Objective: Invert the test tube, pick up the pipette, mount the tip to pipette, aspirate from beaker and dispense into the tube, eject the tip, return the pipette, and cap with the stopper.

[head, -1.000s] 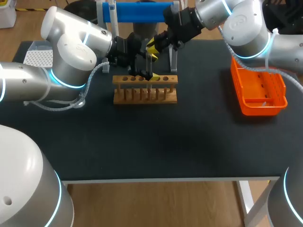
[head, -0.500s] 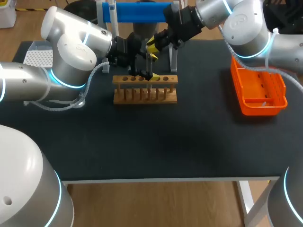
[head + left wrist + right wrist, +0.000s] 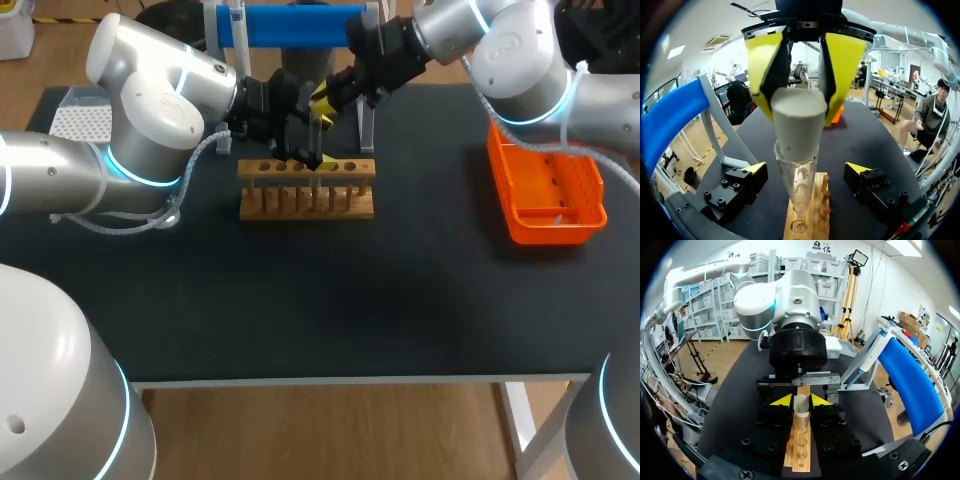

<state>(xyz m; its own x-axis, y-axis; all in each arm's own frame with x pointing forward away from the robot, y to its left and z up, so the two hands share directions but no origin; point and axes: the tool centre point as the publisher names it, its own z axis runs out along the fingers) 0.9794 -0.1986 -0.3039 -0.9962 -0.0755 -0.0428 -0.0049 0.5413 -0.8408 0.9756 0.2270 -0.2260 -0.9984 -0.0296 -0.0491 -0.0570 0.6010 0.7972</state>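
Glass test tube (image 3: 801,192), unheld inside the spread left gripper (image 3: 806,169), may crack if the right gripper (image 3: 801,400) drives its pinched off-white stopper (image 3: 796,122) crooked.

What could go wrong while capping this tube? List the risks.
1. The left tool stands open around the test tube, not gripping it, so a push from the right tool on the stopper could tilt or crack the tube in the wooden rack.
2. If the stopper seats tightly, withdrawing without a full release might lift the tube out.
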